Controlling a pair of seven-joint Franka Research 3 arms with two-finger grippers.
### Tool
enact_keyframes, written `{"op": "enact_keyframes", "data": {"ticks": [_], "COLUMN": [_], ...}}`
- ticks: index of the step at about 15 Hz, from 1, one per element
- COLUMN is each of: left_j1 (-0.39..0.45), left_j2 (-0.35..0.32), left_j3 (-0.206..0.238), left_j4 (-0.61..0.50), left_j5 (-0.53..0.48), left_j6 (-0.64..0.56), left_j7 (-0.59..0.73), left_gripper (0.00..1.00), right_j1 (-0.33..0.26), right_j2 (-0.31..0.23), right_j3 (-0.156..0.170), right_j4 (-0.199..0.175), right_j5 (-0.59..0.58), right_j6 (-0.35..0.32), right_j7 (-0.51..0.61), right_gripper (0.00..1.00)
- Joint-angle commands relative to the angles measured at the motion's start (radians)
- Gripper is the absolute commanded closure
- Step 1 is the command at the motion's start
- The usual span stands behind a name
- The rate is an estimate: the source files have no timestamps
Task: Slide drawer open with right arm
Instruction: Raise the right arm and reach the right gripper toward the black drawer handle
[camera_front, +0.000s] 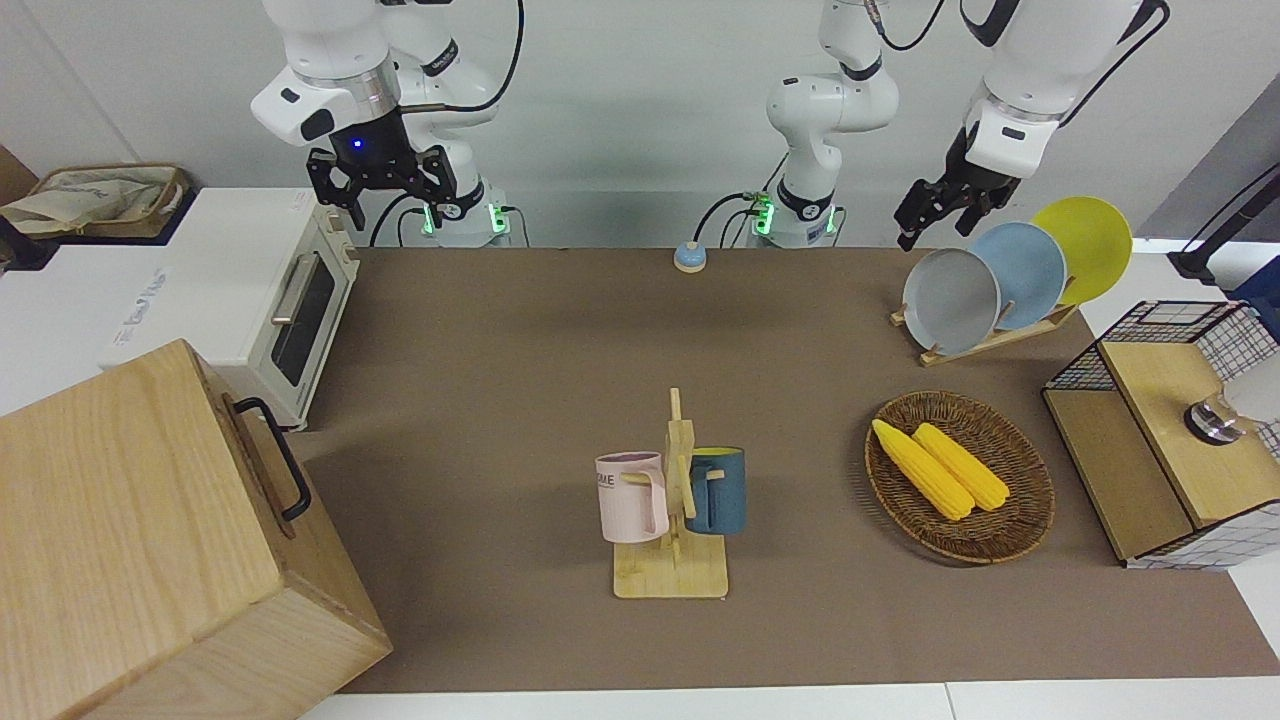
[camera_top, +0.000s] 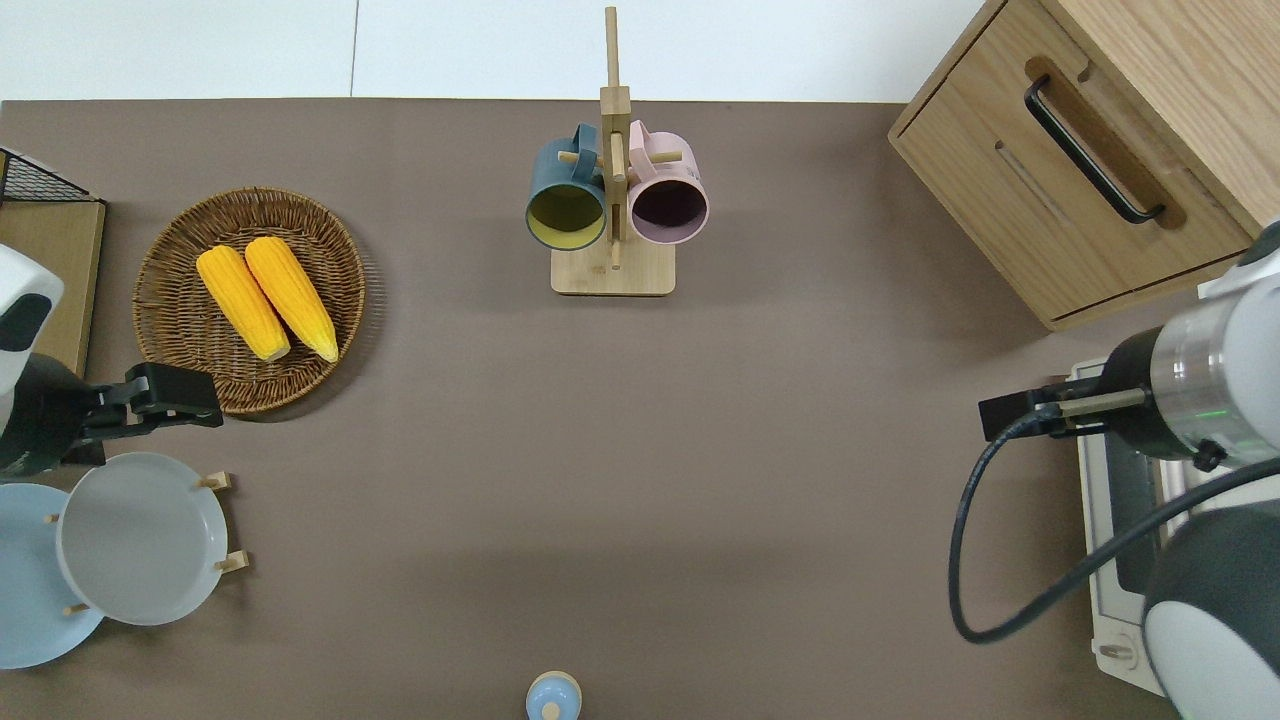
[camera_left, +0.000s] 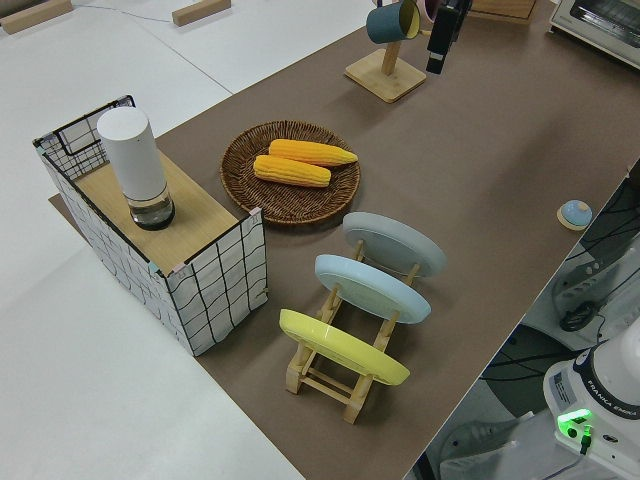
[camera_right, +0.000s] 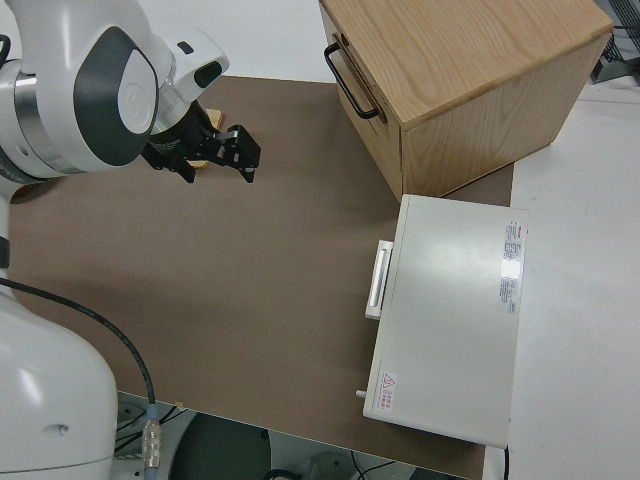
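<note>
Hovering by toaster oven (camera_top: 1120, 520), right claw (camera_front: 378, 192) spread; drawer (camera_top: 1075, 200) shut.

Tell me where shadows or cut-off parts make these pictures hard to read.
Front view: soft shadow on the mat beside the wooden box, whose corner is cropped. Overhead view: the right arm covers much of the toaster oven, and the handle casts a dark shadow on the drawer. Left side view: the mug rack is cut off at the top.
</note>
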Motion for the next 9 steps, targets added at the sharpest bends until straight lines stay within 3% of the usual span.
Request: {"op": "enact_keyframes", "data": {"ticks": [1, 6, 9], "left_j1": [-0.001, -0.001, -0.001], "left_j2": [-0.008, -0.008, -0.008], "left_j3": [0.004, 0.004, 0.004], "left_j4": [0.004, 0.004, 0.004], "left_j5": [-0.001, -0.001, -0.001], "left_j6": [-0.015, -0.015, -0.015], "left_j7": [0.009, 0.009, 0.009], "left_gripper": [0.01, 0.01, 0.01], "right_j1": [-0.008, 0.007, 0.015], "right_j2": [0.026, 0.108, 0.138], "right_j3": [0.108, 0.272, 0.299], "right_j4": [-0.001, -0.061, -0.078], "right_j5": [-0.173, -0.576, -0.748], "right_j6": [0.007, 0.032, 0.052], "right_j7": [-0.028, 0.000, -0.002], "right_gripper": [0.017, 0.017, 0.019]}}
